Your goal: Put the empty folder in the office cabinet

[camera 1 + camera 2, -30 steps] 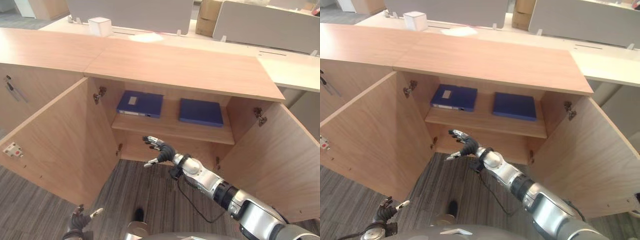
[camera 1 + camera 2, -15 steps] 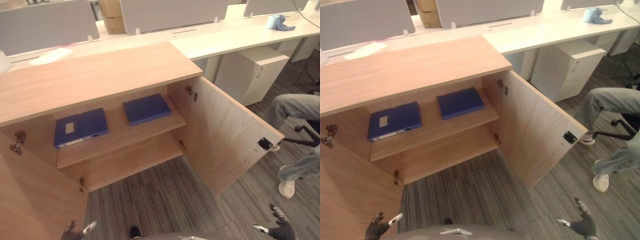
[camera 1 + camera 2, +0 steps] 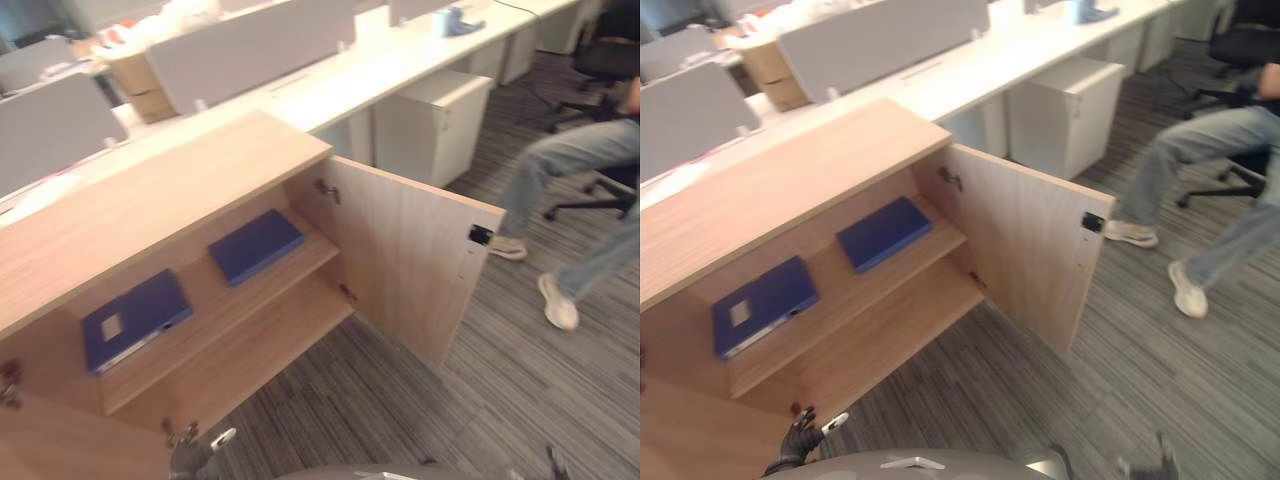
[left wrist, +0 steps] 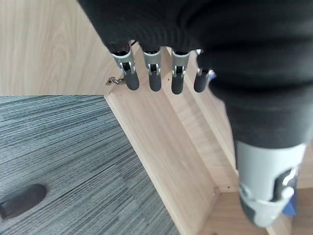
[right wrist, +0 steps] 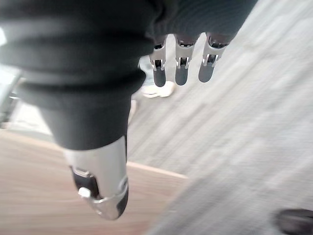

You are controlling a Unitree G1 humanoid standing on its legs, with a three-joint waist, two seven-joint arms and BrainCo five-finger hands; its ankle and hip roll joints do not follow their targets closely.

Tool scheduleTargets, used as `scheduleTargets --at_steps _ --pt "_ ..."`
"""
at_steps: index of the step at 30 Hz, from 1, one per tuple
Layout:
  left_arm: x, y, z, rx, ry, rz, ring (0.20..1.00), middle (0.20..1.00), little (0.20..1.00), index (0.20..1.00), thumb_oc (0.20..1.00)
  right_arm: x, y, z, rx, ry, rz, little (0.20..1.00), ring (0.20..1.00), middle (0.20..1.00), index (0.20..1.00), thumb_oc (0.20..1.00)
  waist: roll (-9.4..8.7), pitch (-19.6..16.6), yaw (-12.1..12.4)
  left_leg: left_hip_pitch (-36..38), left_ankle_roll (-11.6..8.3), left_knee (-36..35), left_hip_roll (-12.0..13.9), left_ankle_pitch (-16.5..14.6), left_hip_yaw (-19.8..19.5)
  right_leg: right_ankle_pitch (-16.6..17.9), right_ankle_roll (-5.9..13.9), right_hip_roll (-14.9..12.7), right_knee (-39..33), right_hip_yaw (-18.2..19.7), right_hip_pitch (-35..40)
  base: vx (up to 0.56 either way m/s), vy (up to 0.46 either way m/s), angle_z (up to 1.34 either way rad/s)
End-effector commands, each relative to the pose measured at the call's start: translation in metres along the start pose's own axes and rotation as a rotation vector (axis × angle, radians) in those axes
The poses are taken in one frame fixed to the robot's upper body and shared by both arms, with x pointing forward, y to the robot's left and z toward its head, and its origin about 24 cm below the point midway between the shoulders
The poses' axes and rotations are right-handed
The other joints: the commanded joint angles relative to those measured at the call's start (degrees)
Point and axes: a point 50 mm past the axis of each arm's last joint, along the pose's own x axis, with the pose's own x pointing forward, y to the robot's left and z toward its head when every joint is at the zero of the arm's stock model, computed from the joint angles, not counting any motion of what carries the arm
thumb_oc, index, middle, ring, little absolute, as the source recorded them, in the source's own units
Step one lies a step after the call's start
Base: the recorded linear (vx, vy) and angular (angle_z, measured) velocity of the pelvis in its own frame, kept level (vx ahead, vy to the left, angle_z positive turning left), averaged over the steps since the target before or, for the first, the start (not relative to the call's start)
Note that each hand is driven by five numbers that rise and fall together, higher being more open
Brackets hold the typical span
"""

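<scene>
Two flat dark blue folders lie on the upper shelf (image 3: 890, 270) of the open office cabinet (image 3: 790, 180): the labelled folder (image 3: 762, 303) on the left, the plain folder (image 3: 883, 232) on the right. The left hand (image 4: 156, 78) and right hand (image 5: 181, 63) hang with fingers relaxed, holding nothing.

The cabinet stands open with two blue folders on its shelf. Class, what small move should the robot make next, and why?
Probably swing the right hand toward the open right door to push it shut: both blue folders lie flat on the shelf, and both hands hang open, holding nothing, the left hand low by the cabinet's left side.
</scene>
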Motion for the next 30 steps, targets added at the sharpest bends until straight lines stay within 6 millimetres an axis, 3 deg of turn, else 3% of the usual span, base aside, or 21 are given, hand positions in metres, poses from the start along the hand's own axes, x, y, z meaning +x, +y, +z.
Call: scheduleTargets --at_steps 1,5,7,12,23,30 --pt "-0.006 0.046 0.014 0.055 -0.056 0.121 1.0 1.0 1.0 1.0 1.0 0.011 -0.03 0.035 0.117 -0.161 -0.187 1.0 1.0 1.0 1.0 1.0 -2.22 -1.3 3.4 1.5 -2.27 0.3 1.8 -2.0 -3.2 1.3 0.0 0.1 0.9 -2.2 -1.8 0.0 -0.008 0.55" --pt "-0.004 0.05 0.021 0.1 -0.065 0.104 1.0 1.0 1.0 1.0 1.0 0.022 -0.04 0.039 0.13 -0.13 -0.219 1.0 1.0 1.0 1.0 1.0 -2.22 -1.7 5.3 1.4 -2.24 0.3 1.6 -2.0 -4.2 1.0 -0.15 0.0 0.8 -3.3 -0.9 0.01 -0.019 0.62" --pt "-0.002 0.053 0.028 0.124 -0.075 0.095 1.0 1.0 1.0 1.0 1.0 0.037 -0.062 0.048 0.182 -0.097 -0.301 1.0 1.0 1.0 1.0 1.0 -2.15 -1.7 6.8 1.2 -2.26 0.3 1.3 -1.9 -5.1 0.8 -0.16 0.1 0.7 -4.1 -0.4 0.0 -0.033 0.26" --pt "0.0 0.053 0.034 0.145 -0.084 0.076 1.0 1.0 1.0 1.0 1.0 0.048 -0.09 0.065 0.224 -0.108 -0.394 1.0 1.0 1.0 1.0 1.0 -1.77 -1.6 8.0 0.9 -2.27 0.3 1.1 -1.6 -5.8 0.7 -0.25 0.1 0.6 -4.7 0.0 -0.01 -0.016 0.04" --pt "0.004 0.047 0.041 0.168 -0.093 0.042 1.0 1.0 1.0 1.0 1.0 0.061 -0.108 0.082 0.407 -0.056 -0.558 1.0 1.0 1.0 1.0 1.0 -0.66 -2.0 9.8 0.9 -2.44 0.4 1.1 -1.3 -7.0 0.0 -0.54 0.5 0.5 -5.8 0.9 0.0 -0.007 0.01" --pt "0.005 0.051 0.046 0.182 -0.104 0.038 1.0 1.0 1.0 1.0 1.0 0.067 -0.105 0.104 0.249 -0.138 -0.43 1.0 1.0 1.0 1.0 1.0 -0.14 -2.0 9.9 0.8 -2.64 0.3 1.1 -1.1 -7.2 0.0 -0.64 0.5 0.5 -6.0 0.9 0.0 0.0 0.0"
